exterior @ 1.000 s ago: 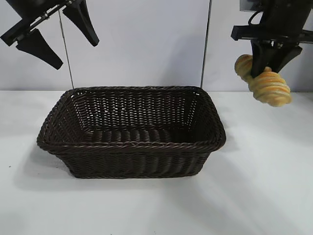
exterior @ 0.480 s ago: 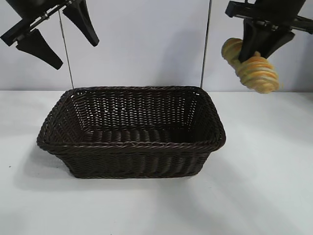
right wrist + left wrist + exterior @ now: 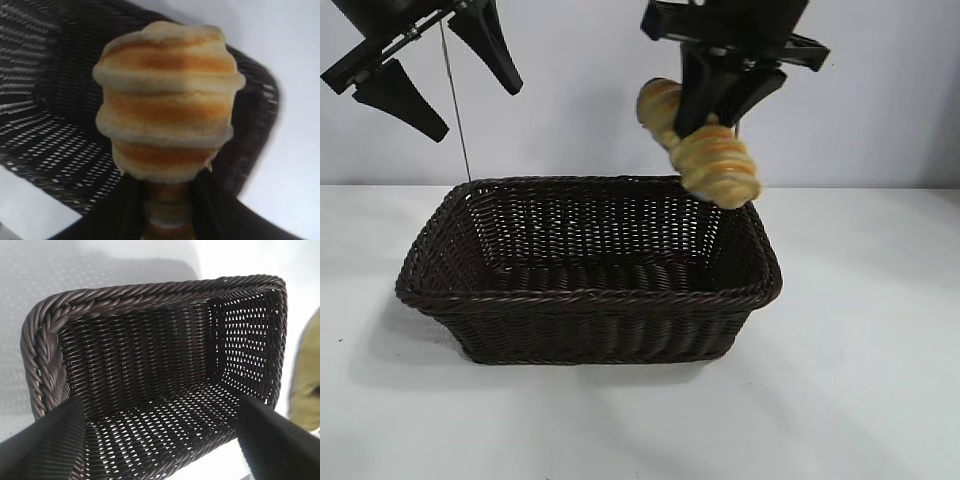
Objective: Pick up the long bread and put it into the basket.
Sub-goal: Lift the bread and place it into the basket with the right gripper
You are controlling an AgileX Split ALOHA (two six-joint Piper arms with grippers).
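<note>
— While clamped mid-length in the right end effector (image 3: 712,118), where hangs the glossy golden-yellow long bread with orange-brown ridged stripes (image 3: 712,160)?
— Tilted, above the right back corner of the dark brown woven wicker basket (image 3: 590,297), clear of the braided rim.
— Why gripped so?
— Probably to leave both ends free for a clean drop.
— Room inside?
— Plenty; bare weave, on a white desk (image 3: 860,380).
— And the left end effector (image 3: 435,68)?
— Spread wide, parked high by the back left corner.

Lab test bench; bare white table (image 3: 860,400); plain backdrop (image 3: 590,90).
</note>
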